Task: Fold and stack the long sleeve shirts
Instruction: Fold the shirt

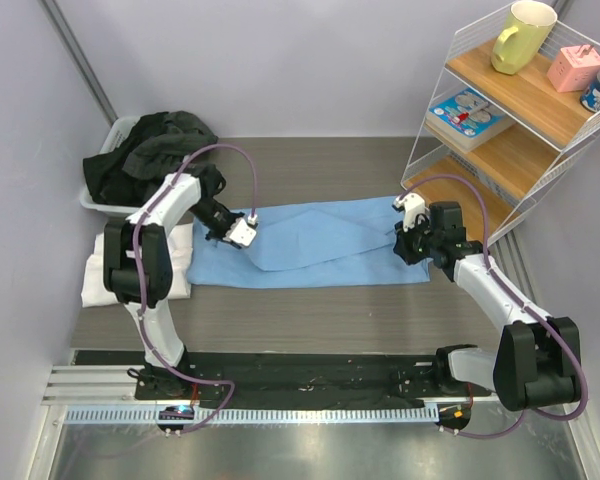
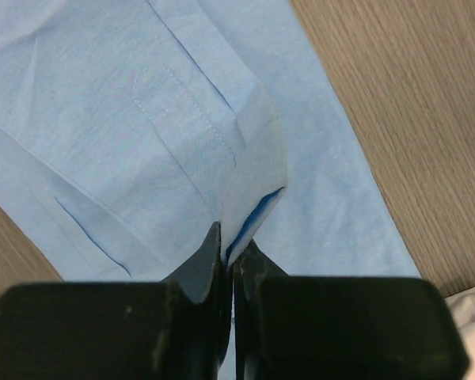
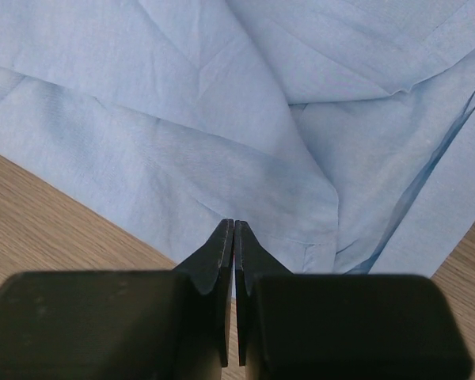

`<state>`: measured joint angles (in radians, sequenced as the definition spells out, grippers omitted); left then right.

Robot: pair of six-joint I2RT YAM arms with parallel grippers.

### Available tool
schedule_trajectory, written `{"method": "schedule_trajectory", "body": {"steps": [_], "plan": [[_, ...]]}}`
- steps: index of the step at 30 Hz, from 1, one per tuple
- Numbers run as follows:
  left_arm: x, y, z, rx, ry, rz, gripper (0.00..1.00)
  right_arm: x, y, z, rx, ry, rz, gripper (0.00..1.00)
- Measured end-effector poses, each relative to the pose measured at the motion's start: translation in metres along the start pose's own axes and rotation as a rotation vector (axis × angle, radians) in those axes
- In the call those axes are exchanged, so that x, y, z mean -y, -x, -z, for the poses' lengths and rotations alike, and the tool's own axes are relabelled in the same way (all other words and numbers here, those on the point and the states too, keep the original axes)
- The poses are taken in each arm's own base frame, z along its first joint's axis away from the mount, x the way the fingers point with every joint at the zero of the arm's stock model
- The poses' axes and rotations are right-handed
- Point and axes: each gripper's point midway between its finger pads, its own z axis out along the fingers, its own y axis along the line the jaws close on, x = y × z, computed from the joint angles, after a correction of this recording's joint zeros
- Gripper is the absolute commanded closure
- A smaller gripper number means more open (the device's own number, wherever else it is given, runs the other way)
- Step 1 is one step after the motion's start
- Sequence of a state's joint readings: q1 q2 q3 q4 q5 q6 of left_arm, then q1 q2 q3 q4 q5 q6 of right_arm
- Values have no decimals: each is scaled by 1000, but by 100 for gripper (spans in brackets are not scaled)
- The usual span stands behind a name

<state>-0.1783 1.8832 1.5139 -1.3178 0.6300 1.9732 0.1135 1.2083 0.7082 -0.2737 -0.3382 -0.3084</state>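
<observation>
Top external view: a light blue shirt lies spread across the middle of the table, long axis running left to right, with a folded layer lying diagonally over its upper part. The left hand sits on the shirt's left portion and the right hand at its right edge. A white shirt lies at the left end of the table, just beside the blue one and partly covered by the left arm. Behind it stands a bin holding dark clothing. A wire shelf stands at the right rear, carrying a yellow mug and a pink box. Left wrist view: the left hand is pressed together on a raised fold of the light blue shirt, the cloth running in between the fingertips, and a stitched seam crosses the fabric above. Right wrist view: the right hand has its fingers pressed together, tips meeting the rumpled near edge of the light blue shirt. Whether cloth is caught between them cannot be told.
</observation>
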Motion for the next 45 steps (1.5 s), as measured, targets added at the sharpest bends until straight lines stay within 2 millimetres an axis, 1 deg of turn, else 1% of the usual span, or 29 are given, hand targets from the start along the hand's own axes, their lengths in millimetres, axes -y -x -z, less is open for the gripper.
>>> {"method": "schedule_trajectory", "body": {"steps": [1, 3, 4, 6, 10, 11, 12, 14, 15, 16, 18, 20, 21, 22, 24, 26, 28, 30, 32, 33, 34, 35, 38, 39, 41, 45], "plan": [[0, -3, 0, -4, -1, 3, 83, 0, 0, 0, -1, 1, 1, 92], [1, -12, -3, -24, -7, 5, 74, -1, -1, 1, -4, 3, 2, 92], [1, -16, -3, -37, -11, 7, 68, -2, -1, 2, -3, 6, 2, 92], [2, -27, -4, -64, -10, 8, 66, -3, -1, 4, -4, 9, 1, 92], [8, -54, -7, -112, 19, 26, 59, -5, -3, 7, -21, 16, -5, 92], [10, -60, -7, -120, 35, 32, 50, -6, -3, 9, -30, 18, -8, 93], [9, -65, -4, -131, 56, 32, 45, -5, 0, 10, -36, 18, -13, 93], [3, -68, 7, -159, 119, 34, 42, -4, 4, 11, -44, 16, -22, 95], [-1, -66, 17, -174, 168, 61, 33, -2, 7, 11, -49, 14, -31, 95], [-6, -63, 25, -183, 202, 76, 31, -1, 9, 9, -56, 11, -41, 95], [-15, -50, 41, -196, 282, 121, 20, 2, 10, 5, -78, 8, -63, 96], [-19, -37, 50, -194, 333, 182, 18, 4, 8, 0, -106, 6, -89, 96], [-21, -32, 50, -186, 347, 222, 19, 4, 6, -2, -121, 7, -98, 96], [-22, -29, 48, -177, 358, 263, 21, 4, 3, -3, -135, 6, -109, 96], [-23, -26, 43, -161, 371, 343, 27, 4, -1, -4, -158, 7, -124, 96], [-20, -24, 35, -152, 369, 430, 29, 3, -2, -4, -177, 6, -132, 96], [-20, -28, 29, -184, 374, 500, 34, 2, -3, -5, -191, 4, -134, 96], [-22, -34, 17, -232, 373, 560, 40, 1, -5, -7, -208, -2, -131, 96], [-23, -37, -3, -281, 350, 608, 41, 0, -10, -10, -229, -6, -130, 96], [-21, -39, -14, -308, 333, 629, 45, 1, -13, -11, -242, -12, -130, 97], [-19, -41, -22, -330, 320, 644, 46, 1, -15, -12, -254, -16, -130, 97], [-16, -44, -34, -369, 298, 668, 47, 2, -18, -13, -266, -22, -130, 97], [-5, -51, -58, -465, 258, 715, 52, 5, -24, -12, -291, -42, -130, 98], [-6, -49, -58, -495, 268, 720, 56, 6, -25, -11, -296, -49, -129, 97], [-4, -45, -62, -556, 282, 719, 58, 7, -27, -9, -308, -60, -130, 98], [2, -33, -70, -675, 294, 707, 61, 10, -25, -6, -318, -69, -125, 98]]}}
